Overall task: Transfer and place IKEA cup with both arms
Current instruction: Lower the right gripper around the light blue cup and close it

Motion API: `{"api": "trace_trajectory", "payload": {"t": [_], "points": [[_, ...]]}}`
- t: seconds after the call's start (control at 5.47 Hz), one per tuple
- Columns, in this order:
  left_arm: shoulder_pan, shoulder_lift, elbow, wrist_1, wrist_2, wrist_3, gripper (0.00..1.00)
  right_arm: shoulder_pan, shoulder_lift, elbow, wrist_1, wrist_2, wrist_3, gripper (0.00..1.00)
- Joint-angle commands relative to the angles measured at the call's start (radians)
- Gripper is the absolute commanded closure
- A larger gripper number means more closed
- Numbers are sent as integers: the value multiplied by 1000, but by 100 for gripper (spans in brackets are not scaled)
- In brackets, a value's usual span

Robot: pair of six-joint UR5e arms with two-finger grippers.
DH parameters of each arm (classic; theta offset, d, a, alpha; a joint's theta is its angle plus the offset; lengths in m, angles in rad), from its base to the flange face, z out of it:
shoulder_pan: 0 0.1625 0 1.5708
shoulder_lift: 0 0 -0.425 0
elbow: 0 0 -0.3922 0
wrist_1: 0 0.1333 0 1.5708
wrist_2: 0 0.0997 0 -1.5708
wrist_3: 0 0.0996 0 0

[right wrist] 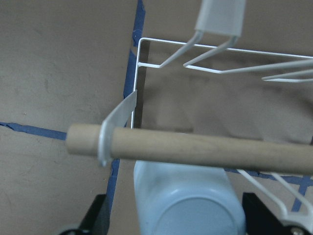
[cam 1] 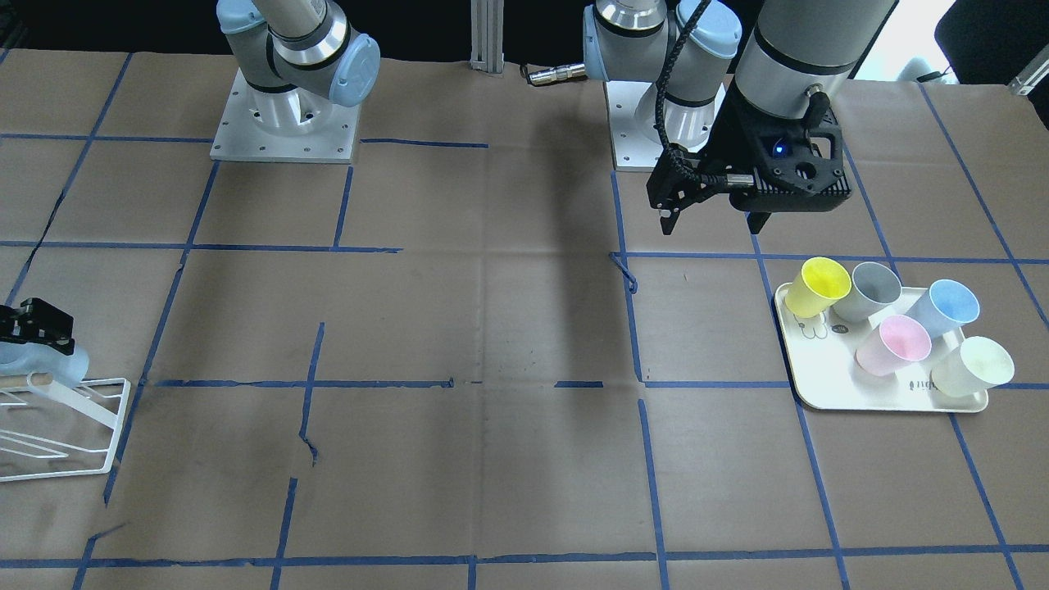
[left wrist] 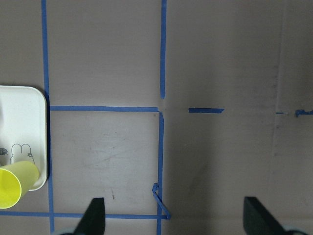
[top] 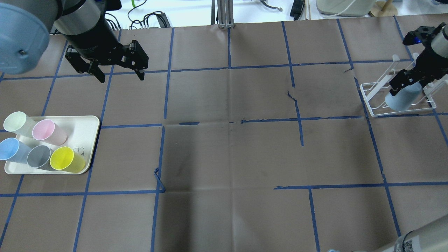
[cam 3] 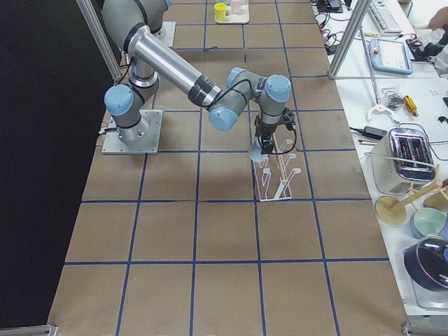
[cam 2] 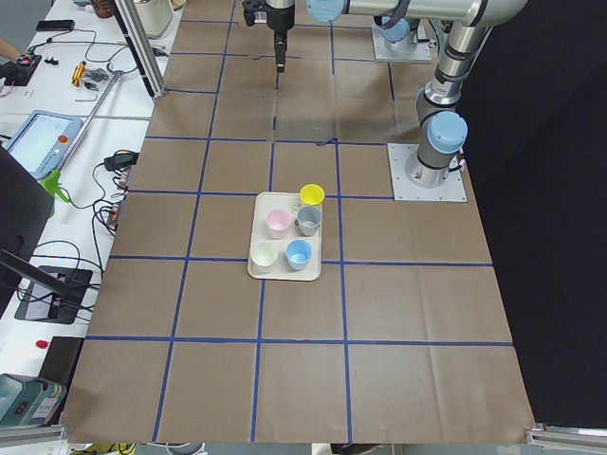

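Note:
The pale blue IKEA cup (top: 402,98) rests base-up on the white wire rack (top: 374,112), against its wooden dowel (right wrist: 205,149). In the right wrist view the cup's base (right wrist: 190,208) lies between my right gripper's fingers (right wrist: 100,218), with a gap on one side. My right gripper (top: 406,83) is open around the cup and also shows in the front view (cam 1: 33,324). My left gripper (top: 119,75) is open and empty, above bare table beyond the tray. The left wrist view shows its spread fingertips (left wrist: 95,215).
A white tray (top: 91,120) at my left holds a second blue cup (top: 10,150), a pink (top: 47,131), a grey (top: 39,157), a yellow (top: 66,160) and a pale green cup (top: 16,123). Brown paper with blue tape lines covers the table.

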Motion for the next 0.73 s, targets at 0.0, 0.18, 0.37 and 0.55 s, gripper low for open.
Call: {"api": "trace_trajectory", "payload": {"t": [0.0,0.18,0.37,0.55], "points": [[0,0,0,0,0,2,1,0,-6,1,10,-5,1,31],[0,0,0,0,0,2,1,0,-9,-1,13,-34,12,49],[0,0,0,0,0,2,1,0,-12,-9,16,-36,19,54],[0,0,0,0,0,0,1,0,-13,-24,18,-33,19,54]]}}
